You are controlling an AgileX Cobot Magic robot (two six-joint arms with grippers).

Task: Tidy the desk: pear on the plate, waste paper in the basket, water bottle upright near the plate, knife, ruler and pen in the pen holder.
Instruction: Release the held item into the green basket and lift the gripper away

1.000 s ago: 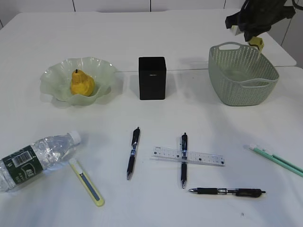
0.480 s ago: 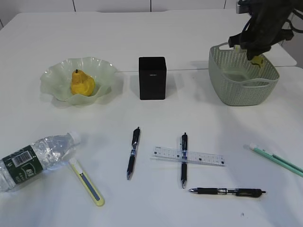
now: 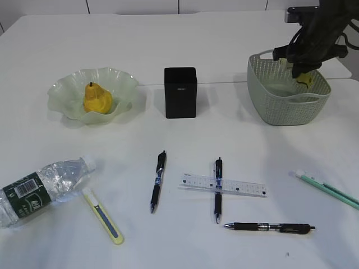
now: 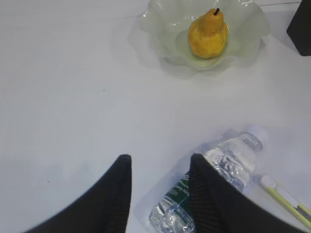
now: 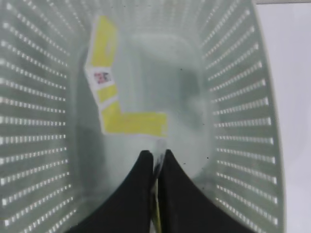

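My right gripper [image 3: 303, 74] reaches down into the grey-green basket [image 3: 280, 112], its fingers shut on a yellow-and-white strip of waste paper [image 5: 133, 124] that hangs over the basket floor [image 5: 189, 97]. A yellow pear [image 3: 97, 98] lies in the wavy glass plate [image 3: 67, 89]. The water bottle [image 3: 39, 190] lies on its side at the front left, and the yellow knife [image 3: 104, 216] lies beside it. My left gripper [image 4: 160, 160] hovers open above the bottle [image 4: 228, 165]. A clear ruler [image 3: 222, 185] lies across a black pen [image 3: 217, 189]. The black pen holder [image 3: 180, 92] stands mid-table.
Two more black pens [image 3: 157, 180] [image 3: 269, 227] lie on the white table. Green-and-white pens [image 3: 328, 190] lie near the right edge. The left arm is out of the exterior view.
My right gripper has come down with the waste paper from above the basket's far rim into the basket. Nothing else has moved.
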